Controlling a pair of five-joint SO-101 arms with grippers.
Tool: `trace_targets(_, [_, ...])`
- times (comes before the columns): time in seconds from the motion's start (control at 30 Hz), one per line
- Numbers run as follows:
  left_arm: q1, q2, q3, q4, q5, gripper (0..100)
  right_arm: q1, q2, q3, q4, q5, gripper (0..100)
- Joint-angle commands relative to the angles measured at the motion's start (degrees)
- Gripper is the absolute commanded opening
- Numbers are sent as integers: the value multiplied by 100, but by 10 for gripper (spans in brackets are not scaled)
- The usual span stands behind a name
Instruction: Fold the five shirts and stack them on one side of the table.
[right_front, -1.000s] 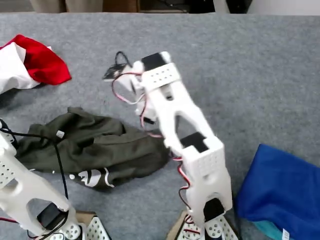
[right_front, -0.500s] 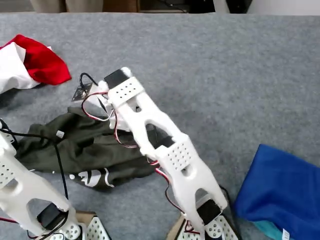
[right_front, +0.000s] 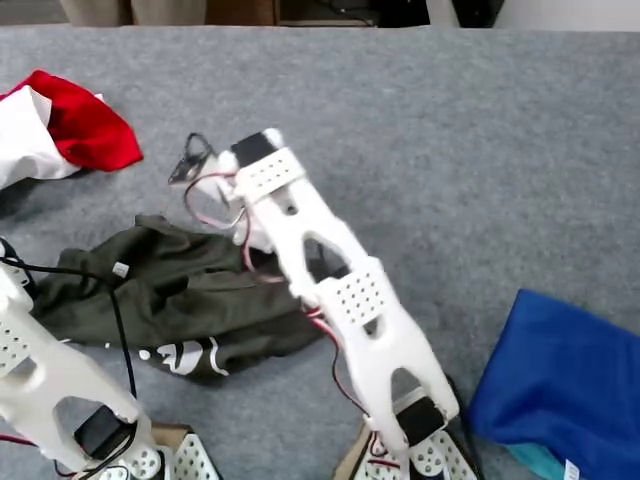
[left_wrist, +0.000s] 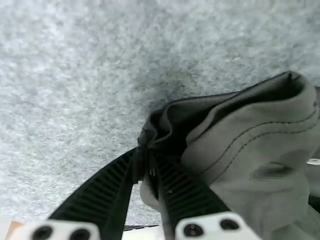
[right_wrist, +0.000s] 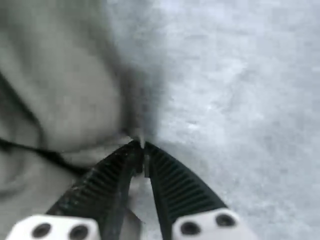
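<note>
Olive shirt (right_front: 170, 290) lies crumpled on the grey table (right_front: 450, 150), left of centre in the high view, with white print showing at its near edge. Both arms are on it.

Left gripper (left_wrist: 146, 162): jaws clenched on a folded edge of the olive shirt (left_wrist: 250, 150). The cloth bunches right at the black tips, and the rest of the garment spreads away over the table (left_wrist: 75, 60). In the high view the left arm (right_front: 50, 380) sits at the near left corner, beside the shirt's left end.

Right gripper (right_wrist: 140, 147): jaws pressed together with a bit of the olive shirt (right_wrist: 55, 90) pinched at the tips. This view is blurred, so the grip is hard to read beyond that; bare table (right_wrist: 240, 75) lies next to it. In the high view the right arm (right_front: 340, 300) stretches from the near edge up and left, its wrist over the shirt's far right edge.

Red-and-white shirt (right_front: 70, 125) is bunched at the far left, well apart from the olive one. Blue shirt (right_front: 560, 380) lies at the near right corner, with a teal edge under it.
</note>
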Motion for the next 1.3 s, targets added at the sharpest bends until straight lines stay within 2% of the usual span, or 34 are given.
trace_targets(0.0, [35,-330,-9,79,-44,23,497,-444,-462,105,-62,5])
trace_targets(0.3, [44,-321,-9,79,-44,23,1138,-1086,-523,-26,-18,5])
trace_targets(0.63, [-53,-356,-9,79,-18,22,2378,-769,-541,-202,-18,5])
trace_targets(0.77, [-176,-356,-53,79,-18,22,2633,-980,-1103,53,-18,5])
trace_targets(0.87, [-185,-365,-18,79,-18,22,2571,-1244,-1499,114,-26,5])
trace_targets(0.97, [-167,-365,-18,79,-18,22,2193,-1455,-1288,132,-26,5])
trace_targets(1.13, [-158,-365,-18,79,-18,22,1393,-1824,251,132,-264,12])
trace_targets(1.27, [-167,-365,-18,79,-18,22,1059,-2185,1376,132,-510,117])
